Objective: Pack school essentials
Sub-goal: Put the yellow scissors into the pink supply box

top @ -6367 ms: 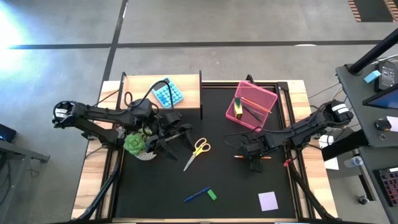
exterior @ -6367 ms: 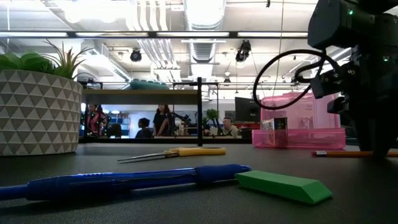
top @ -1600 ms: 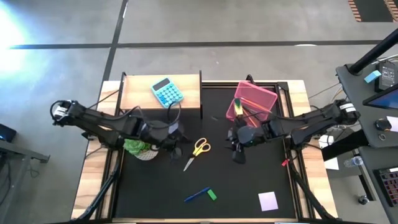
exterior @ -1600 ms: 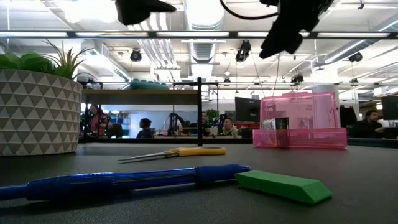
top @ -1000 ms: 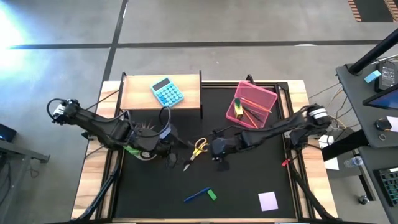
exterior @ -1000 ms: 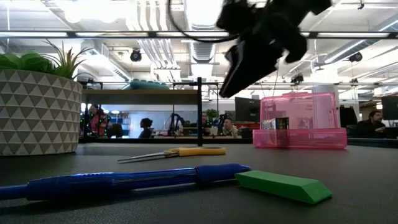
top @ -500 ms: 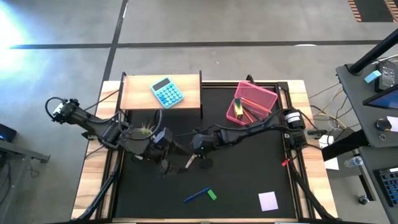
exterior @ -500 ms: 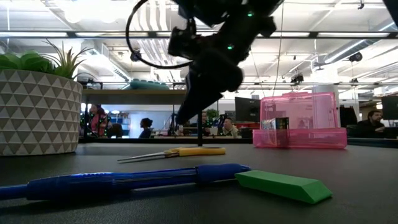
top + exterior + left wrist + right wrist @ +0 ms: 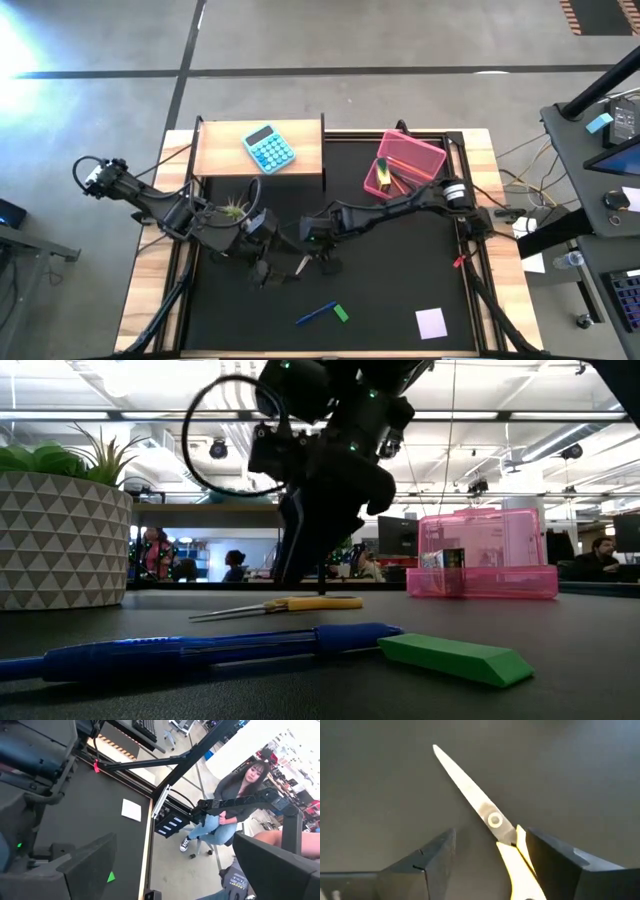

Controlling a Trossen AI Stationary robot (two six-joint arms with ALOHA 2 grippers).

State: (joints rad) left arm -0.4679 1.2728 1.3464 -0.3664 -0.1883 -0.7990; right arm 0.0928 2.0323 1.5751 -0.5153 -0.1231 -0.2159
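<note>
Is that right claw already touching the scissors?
Cannot tell. In the right wrist view the right claw stands open astride the scissors, one finger right against the yellow handle, but no gap or contact shows plainly.

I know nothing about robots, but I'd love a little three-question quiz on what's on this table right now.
1. True or false: the scissors lie flat on the black mat, their blades closed.
2. Which arm's gripper is over the scissors? A) the left gripper B) the right gripper C) neither
3. Fill in: the blue pen lies right beside the green ____.

Key:
1. True. The right wrist view shows them lying on the mat, between that gripper's open jaws.
2. B. The left gripper hangs just beside it, jaws open too.
3. Eraser, seen in the high and low views.
</note>
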